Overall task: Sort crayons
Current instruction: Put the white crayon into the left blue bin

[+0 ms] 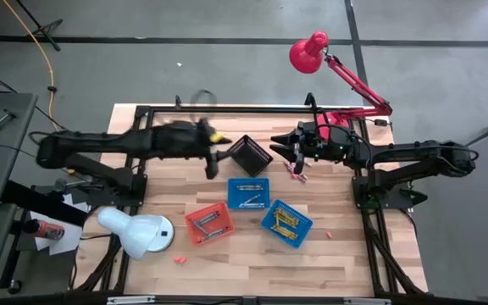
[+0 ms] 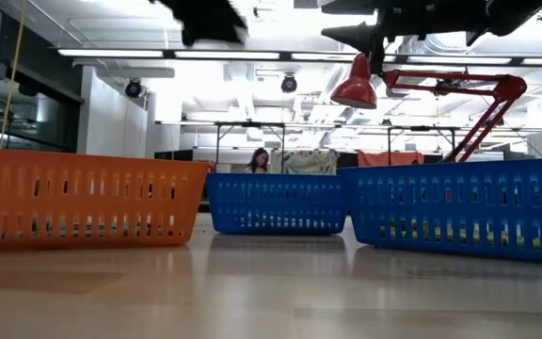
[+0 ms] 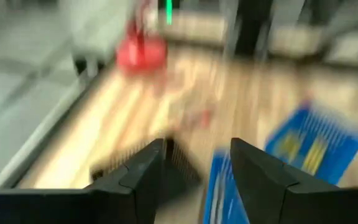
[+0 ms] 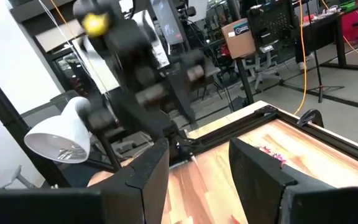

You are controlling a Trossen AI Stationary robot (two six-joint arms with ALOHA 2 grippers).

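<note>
The right gripper (image 1: 283, 149) is hovering over the far half of the table, fingers spread with nothing between them, as its own wrist camera is showing, and just beside it on the wood a small cluster of loose crayons (image 1: 298, 172) is lying, pink and red, a touch toward the near edge from the fingertips. The left gripper (image 1: 214, 163) is hanging on the other side of the black basket (image 1: 250, 155), blurred in mid-swing, its fingers parted and empty too. So the right arm is looking like the nearer one for that cluster, with the black basket standing between the left arm and the sticks. Their long axis is running roughly diagonally, from far left to near right. Sorted crayons are already sitting in the red-orange basket (image 1: 207, 224) and the two blue baskets (image 1: 248, 194), while a few strays are waiting well apart: one near the right-hand blue basket at (image 1: 329, 231), another by the white lamp (image 1: 134, 232) near the table's front edge at (image 1: 179, 258). Those look like a longer reach for either arm
</note>
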